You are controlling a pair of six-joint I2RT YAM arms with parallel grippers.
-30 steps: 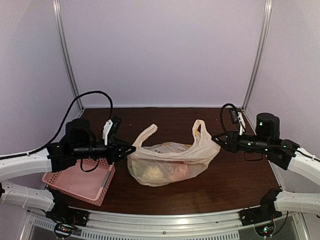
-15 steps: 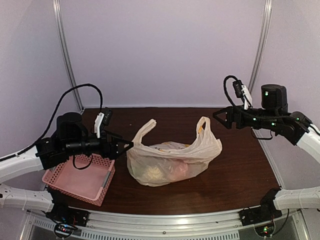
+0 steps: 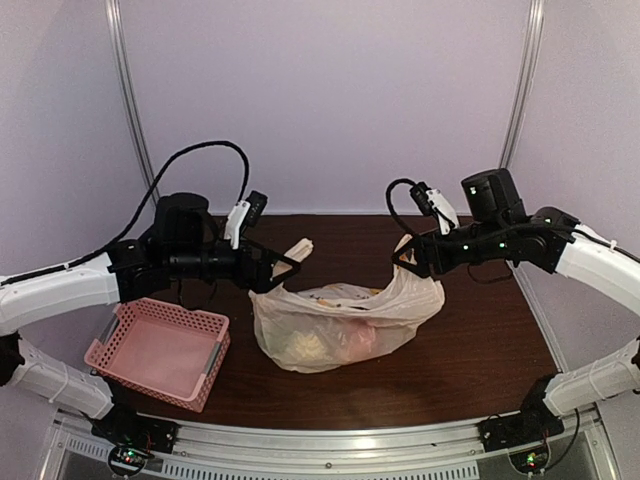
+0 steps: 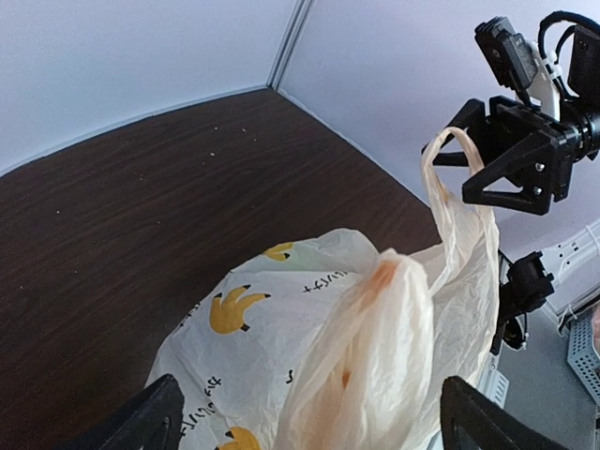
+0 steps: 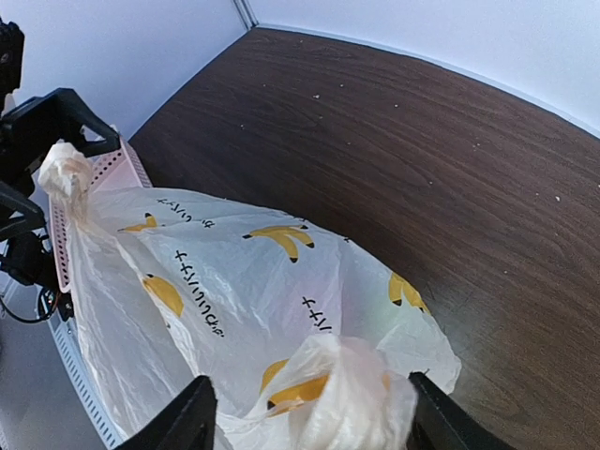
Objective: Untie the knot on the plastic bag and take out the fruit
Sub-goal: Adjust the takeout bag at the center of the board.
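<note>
The plastic bag [image 3: 335,325] lies crumpled at the table's middle, pale peach with yellow banana prints [image 4: 230,309]. No knot is in view: its two handles stand up apart. My left gripper [image 3: 289,268] is open, its wide jaws on either side of the left handle [image 4: 375,347]. My right gripper [image 3: 407,262] is open around the right handle [image 5: 361,403], with that handle close to its right finger [image 5: 436,417]. The fruit [image 3: 312,346] shows only as dim yellowish and pinkish shapes through the plastic.
A pink perforated basket [image 3: 160,350] stands at the near left, below my left arm. White walls with metal posts close the table at the back and sides. Bare dark wood [image 3: 470,350] lies right of the bag.
Both grippers let go of the handles they were pulling apart, lifted, and moved inward. They now hang open over the same handles. The bag has slackened.
</note>
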